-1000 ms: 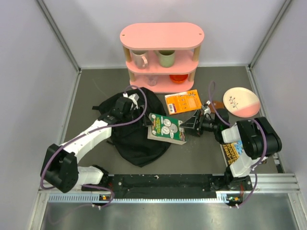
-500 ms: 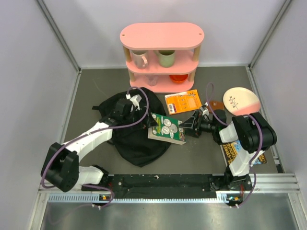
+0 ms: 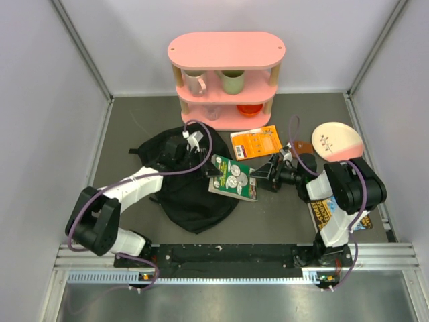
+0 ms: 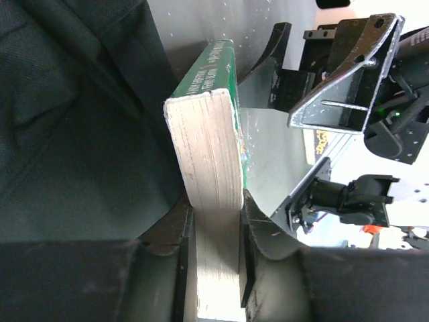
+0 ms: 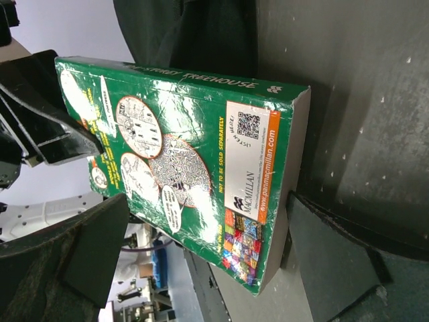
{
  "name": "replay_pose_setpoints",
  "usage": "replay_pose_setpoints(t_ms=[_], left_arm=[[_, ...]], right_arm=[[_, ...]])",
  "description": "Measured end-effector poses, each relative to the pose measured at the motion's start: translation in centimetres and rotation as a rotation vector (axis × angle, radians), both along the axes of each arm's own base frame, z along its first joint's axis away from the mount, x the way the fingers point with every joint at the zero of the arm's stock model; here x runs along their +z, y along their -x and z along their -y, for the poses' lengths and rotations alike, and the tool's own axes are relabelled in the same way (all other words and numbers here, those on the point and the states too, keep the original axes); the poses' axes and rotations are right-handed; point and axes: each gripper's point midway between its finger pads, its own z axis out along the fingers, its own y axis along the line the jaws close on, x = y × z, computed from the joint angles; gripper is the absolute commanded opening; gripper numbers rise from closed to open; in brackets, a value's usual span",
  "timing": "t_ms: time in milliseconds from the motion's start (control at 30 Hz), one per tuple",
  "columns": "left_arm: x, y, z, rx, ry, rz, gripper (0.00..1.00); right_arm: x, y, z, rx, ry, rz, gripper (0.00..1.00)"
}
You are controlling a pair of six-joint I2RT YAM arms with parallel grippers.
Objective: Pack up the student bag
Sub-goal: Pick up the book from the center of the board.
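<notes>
The student bag (image 3: 179,184) lies floppy and black on the grey floor, left of centre. A thick green book (image 3: 233,178) rests with its left end on the bag's right side. My left gripper (image 3: 209,163) is shut on that book's left end. In the left wrist view the book's pale page edge (image 4: 209,161) sits clamped between both fingers (image 4: 169,231), with bag fabric (image 4: 74,121) on the left. My right gripper (image 3: 263,176) is open at the book's right end. In the right wrist view its fingers (image 5: 328,255) straddle the green cover (image 5: 181,161), with a gap on the cover side.
A pink shelf (image 3: 226,74) with mugs and an orange bowl stands at the back. An orange book (image 3: 255,141) and a pink-and-white plate (image 3: 337,142) lie behind the right arm. Another booklet (image 3: 323,213) lies by the right arm's base. Grey walls close both sides.
My left gripper moved right from above the bag to the book's left end, opened wide and closed on it. The book shifted slightly. The right gripper stayed open at the other end.
</notes>
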Motion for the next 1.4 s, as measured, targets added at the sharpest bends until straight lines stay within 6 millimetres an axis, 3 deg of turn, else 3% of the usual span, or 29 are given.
replay_pose_setpoints(t_ms=[133, 200, 300, 467, 600, 967, 1100, 1400], left_arm=[[0.8, 0.2, 0.1, -0.011, 0.018, 0.014, 0.00], [2.0, 0.6, 0.1, -0.023, 0.036, 0.038, 0.00], [4.6, 1.4, -0.1, -0.043, 0.074, 0.097, 0.00], [9.8, 2.9, -0.6, -0.063, 0.150, 0.239, 0.00], [12.1, 3.9, -0.7, -0.084, 0.193, 0.294, 0.00], [15.4, 5.5, 0.1, -0.163, 0.316, 0.312, 0.00], [17.2, 5.9, 0.5, -0.192, 0.392, 0.358, 0.00], [18.3, 6.4, 1.3, -0.243, 0.526, 0.365, 0.00]], right_arm=[[0.5, 0.2, 0.1, -0.006, -0.006, 0.005, 0.99], [1.8, 0.7, 0.2, -0.011, -0.013, 0.037, 0.99], [4.6, 1.6, 0.4, -0.011, -0.018, 0.119, 0.99], [11.0, 2.7, 1.4, -0.027, 0.050, 0.370, 0.99], [14.3, 3.2, 2.3, -0.051, 0.125, 0.486, 0.99], [13.2, 4.7, 2.6, -0.026, 0.164, 0.416, 0.99], [14.2, 5.2, 1.9, 0.017, 0.099, 0.417, 0.99], [17.2, 6.4, 1.0, 0.080, -0.033, 0.470, 0.99]])
